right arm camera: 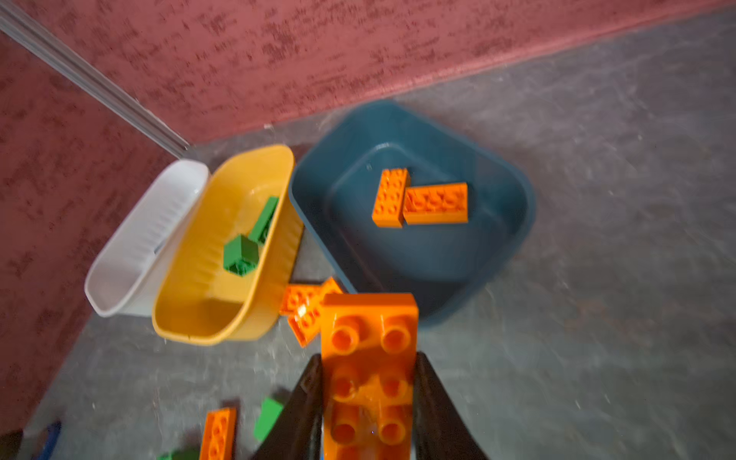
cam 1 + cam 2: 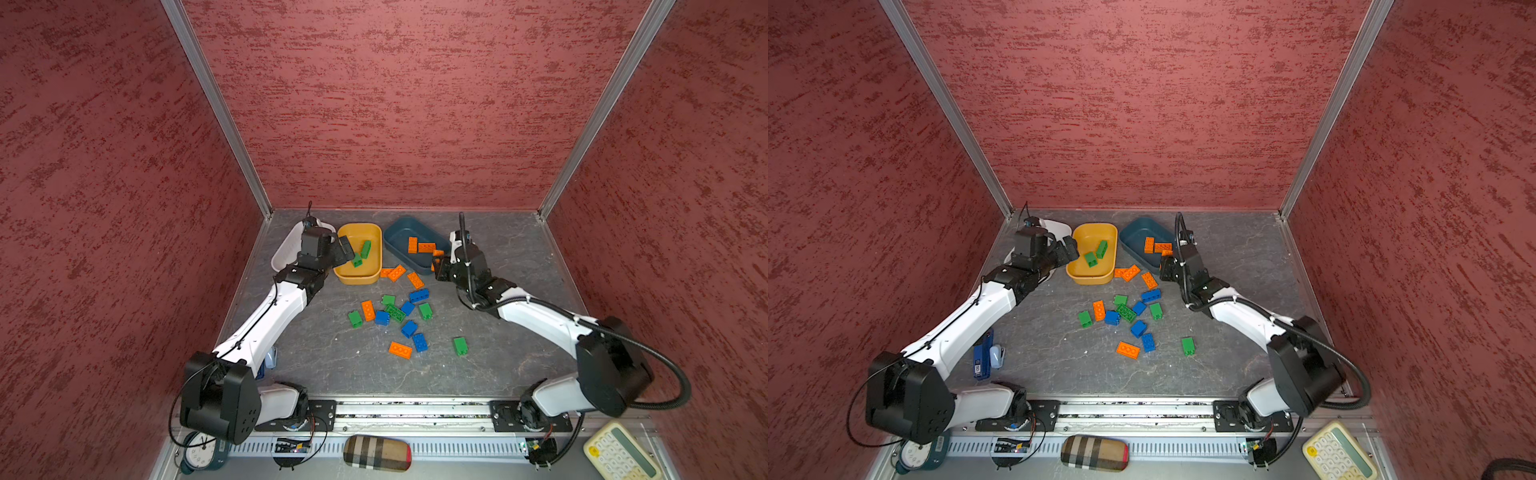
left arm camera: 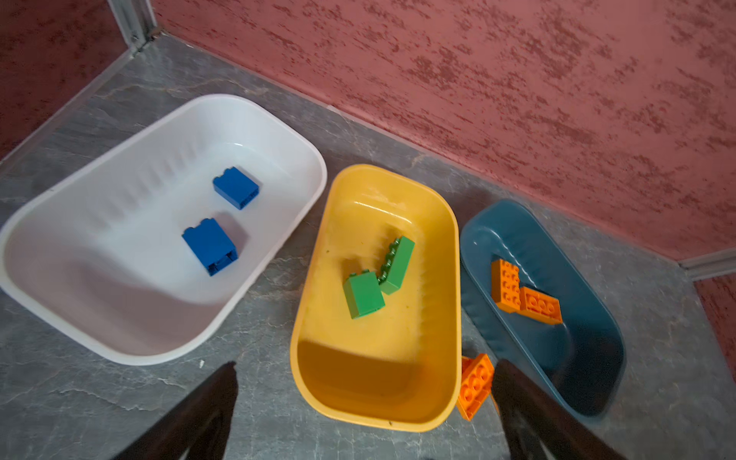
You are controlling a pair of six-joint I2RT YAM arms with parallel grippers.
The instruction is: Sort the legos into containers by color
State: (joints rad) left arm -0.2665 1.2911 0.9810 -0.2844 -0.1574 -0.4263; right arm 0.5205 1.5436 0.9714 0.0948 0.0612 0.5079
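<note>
A long orange Lego brick (image 1: 368, 378), two studs wide with its studs toward the wrist camera, is clamped between the black fingers of the right gripper (image 1: 368, 358). It sits at the near rim of the dark teal tub (image 1: 509, 223), which holds two orange bricks (image 1: 436, 203). Beside that, the yellow-orange tub (image 3: 374, 382) holds two green bricks (image 3: 363, 294), and the white tub (image 3: 99, 302) holds two blue bricks (image 3: 210, 246). The left gripper (image 3: 366, 366) hangs spread and empty over the yellow-orange tub's near end. Loose blue, green and orange bricks (image 2: 395, 313) lie scattered on the grey table (image 2: 316, 365). Any lettering on the studs is too blurred to read.
</note>
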